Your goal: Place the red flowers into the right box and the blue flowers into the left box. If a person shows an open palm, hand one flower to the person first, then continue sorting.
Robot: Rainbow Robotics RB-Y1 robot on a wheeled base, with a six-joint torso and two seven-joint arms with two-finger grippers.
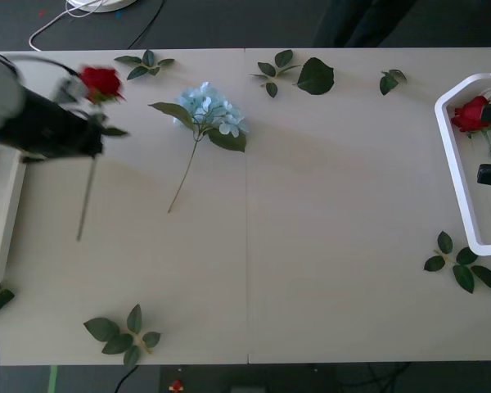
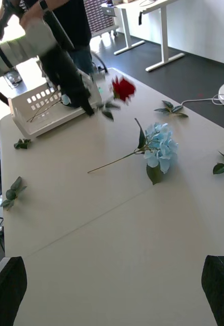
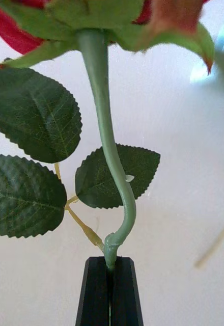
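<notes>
Left gripper (image 3: 110, 265), fingers closed on the stem of a red rose (image 1: 101, 82), bloom beyond the fingertips; right gripper (image 2: 112, 285) parted over a rose (image 1: 470, 113) in the white tray (image 1: 452, 172); stems light, springy, best pinched near the leaves.

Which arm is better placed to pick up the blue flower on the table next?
Right, probably. The right gripper is open and free over the right box, while the left gripper is shut on a red flower, though the blue flower lies nearer the left.
</notes>
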